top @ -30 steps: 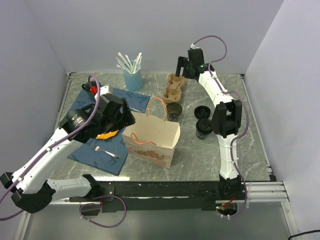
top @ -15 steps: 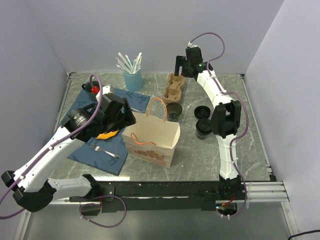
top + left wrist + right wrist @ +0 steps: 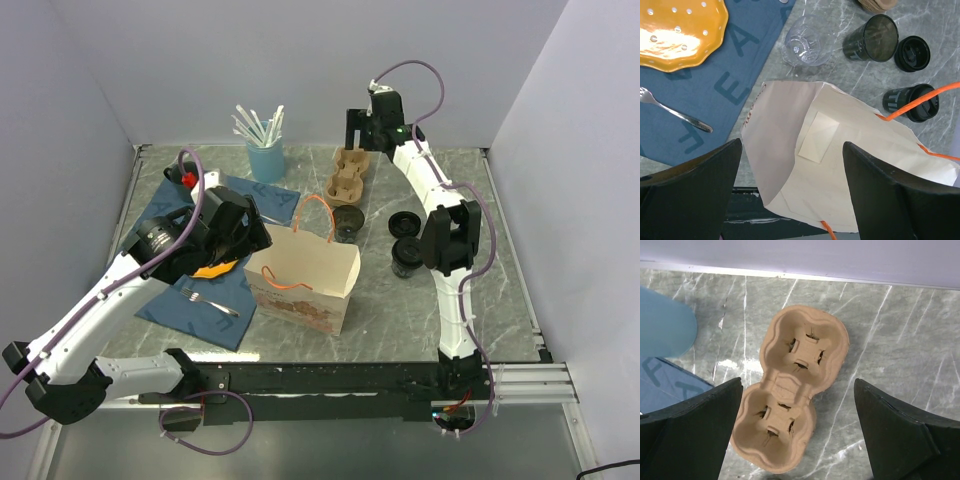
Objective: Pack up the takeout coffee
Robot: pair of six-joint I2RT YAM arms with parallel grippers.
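The takeout coffee (image 3: 407,256), a small black cup with a black lid, stands on the marble right of the paper bag (image 3: 303,278). It also shows in the left wrist view (image 3: 911,102). My left gripper (image 3: 248,236) is open and empty, hovering over the bag's open mouth (image 3: 820,160), its midpoint (image 3: 792,150) above the bag's inside. My right gripper (image 3: 359,128) is open and empty at the back, above the cardboard cup carrier (image 3: 347,173), which fills the right wrist view (image 3: 790,405) below the gripper (image 3: 798,390).
A dark green mug (image 3: 871,44), a second round black lid (image 3: 912,53) and a clear glass (image 3: 802,45) stand behind the bag. An orange plate (image 3: 677,30) and fork (image 3: 675,112) lie on the blue cloth (image 3: 215,310). A blue cup of straws (image 3: 264,155) is at the back.
My right gripper has moved a little left and toward the back wall above the cup carrier. The left arm has barely moved.
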